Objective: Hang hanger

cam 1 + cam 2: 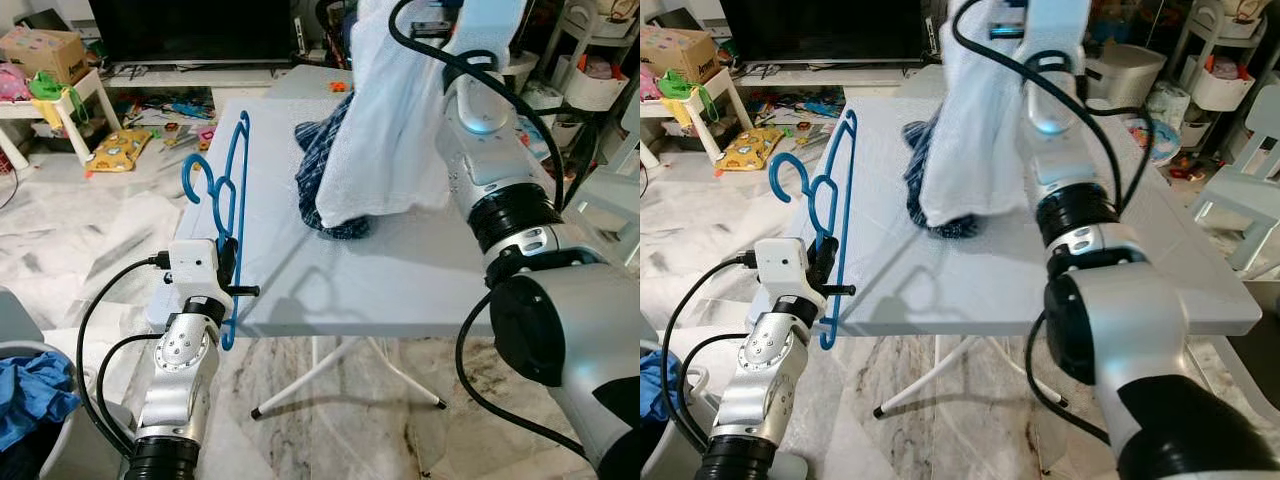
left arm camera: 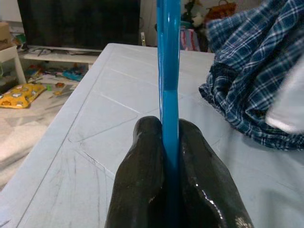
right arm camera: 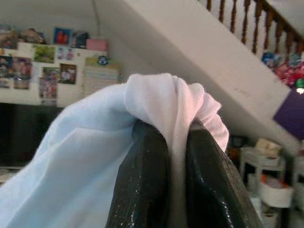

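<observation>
Left gripper (image 2: 168, 156) pinches blue hanger (image 1: 228, 190) upright at worktop (image 1: 400, 280) edge | right gripper (image 3: 175, 152) pinches white garment (image 1: 390, 130) aloft | garment not yet on hanger; hanging remains.

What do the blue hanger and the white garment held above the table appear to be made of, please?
Blue hanger: likely plastic, with a smooth, glossy, uniformly coloured bar. White garment: soft fabric, perhaps fleece or terry, matte and slightly fuzzy, bunching in folds between the right claw's fingers.

Head eyes overlook the table (image 1: 400, 270); wrist cameras sight closely along fingers (image 2: 142, 190).
</observation>
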Available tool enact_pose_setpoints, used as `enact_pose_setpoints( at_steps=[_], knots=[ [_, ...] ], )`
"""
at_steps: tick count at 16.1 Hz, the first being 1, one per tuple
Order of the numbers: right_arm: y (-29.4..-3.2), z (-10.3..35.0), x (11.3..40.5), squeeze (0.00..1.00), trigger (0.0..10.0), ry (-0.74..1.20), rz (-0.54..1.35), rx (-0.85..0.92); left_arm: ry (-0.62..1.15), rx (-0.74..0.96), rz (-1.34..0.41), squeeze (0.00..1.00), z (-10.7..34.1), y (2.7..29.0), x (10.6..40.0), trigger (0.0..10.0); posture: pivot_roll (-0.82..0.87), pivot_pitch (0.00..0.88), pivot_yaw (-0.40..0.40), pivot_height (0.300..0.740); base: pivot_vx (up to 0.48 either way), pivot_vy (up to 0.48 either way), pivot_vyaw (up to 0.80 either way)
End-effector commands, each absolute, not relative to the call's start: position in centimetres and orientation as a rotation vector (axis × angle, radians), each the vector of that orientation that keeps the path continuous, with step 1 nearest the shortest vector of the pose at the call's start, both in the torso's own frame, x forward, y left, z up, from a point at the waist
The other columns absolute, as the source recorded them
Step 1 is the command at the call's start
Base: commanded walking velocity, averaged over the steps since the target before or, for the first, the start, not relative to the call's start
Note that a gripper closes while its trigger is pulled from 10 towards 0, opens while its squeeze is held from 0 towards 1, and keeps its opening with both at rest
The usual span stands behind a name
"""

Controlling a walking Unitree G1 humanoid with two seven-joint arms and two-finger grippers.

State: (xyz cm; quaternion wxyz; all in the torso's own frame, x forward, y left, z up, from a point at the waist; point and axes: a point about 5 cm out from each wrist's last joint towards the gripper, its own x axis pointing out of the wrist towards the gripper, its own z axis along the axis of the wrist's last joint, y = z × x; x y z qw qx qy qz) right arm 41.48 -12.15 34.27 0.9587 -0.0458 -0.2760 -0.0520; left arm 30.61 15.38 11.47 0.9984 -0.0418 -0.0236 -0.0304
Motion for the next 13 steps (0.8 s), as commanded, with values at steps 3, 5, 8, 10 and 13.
enact_pose_setpoints(
  at_steps=[3,5,8,10,13],
  knots=[
    [-11.8,35.1,41.3,0.00,0.0,-0.619,-0.098,-0.147,0.000,-0.069,-0.030,0.00,10.5,15.7,30.7,10.0,-0.10,0.000,-0.056,0.740,0.000,0.000,0.00],
    [-9.2,26.4,42.1,0.00,7.1,-0.268,0.120,-0.319,0.004,-0.070,-0.026,0.00,10.2,15.6,30.5,10.0,-0.10,0.000,-0.059,0.740,0.000,0.000,0.00],
    [-9.2,17.5,40.9,0.00,10.0,0.138,0.257,-0.382,0.013,-0.071,-0.035,0.00,10.0,15.4,30.5,10.0,-0.10,0.000,-0.058,0.740,0.000,0.000,0.00],
    [-9.9,15.4,40.2,1.00,10.0,0.196,0.265,-0.330,0.013,-0.071,-0.038,0.00,10.0,15.4,30.5,10.0,-0.10,0.000,-0.057,0.740,0.000,0.000,0.00],
    [-11.0,14.4,39.9,1.00,10.0,0.219,0.270,-0.293,0.019,-0.068,-0.039,0.00,9.9,15.5,30.4,10.0,-0.10,0.000,-0.056,0.740,0.000,0.000,0.00]
  ],
)
